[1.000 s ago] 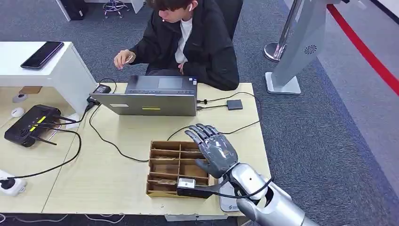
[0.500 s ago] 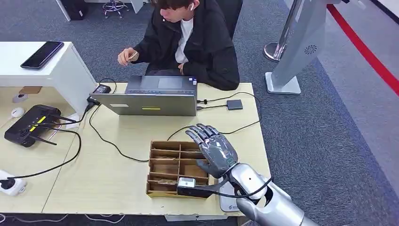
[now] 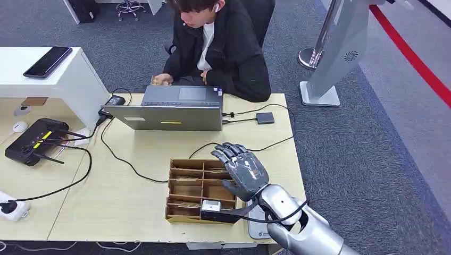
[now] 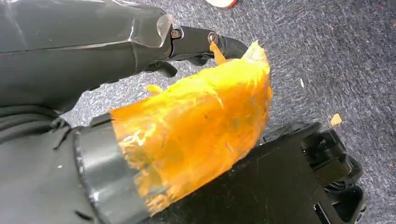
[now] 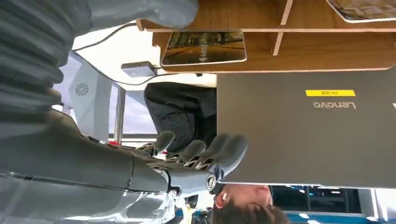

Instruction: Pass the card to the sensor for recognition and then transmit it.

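A wooden divided box (image 3: 183,190) sits at the table's front edge, holding cards in its compartments. One card (image 5: 203,47) lies flat in a compartment near my thumb, and another card (image 5: 362,10) lies further along. My right hand (image 3: 242,170) hovers over the box's right side with fingers spread and nothing in it; its fingers (image 5: 196,154) show clearly in the right wrist view. A small black sensor (image 3: 265,118) lies behind the box, cabled to the laptop (image 3: 170,109). My left hand (image 4: 93,42) hangs over the carpet, its fingers not clear.
A person sits behind the table with a hand (image 3: 159,79) at the laptop. Cables (image 3: 122,159) run across the tabletop. A black router (image 3: 34,141) and a white power strip (image 3: 11,208) lie at the left. A white stand (image 3: 340,58) is on the carpet at right.
My right hand has dipped slightly toward the box, still spread. The person's raised hand has come down to the laptop.
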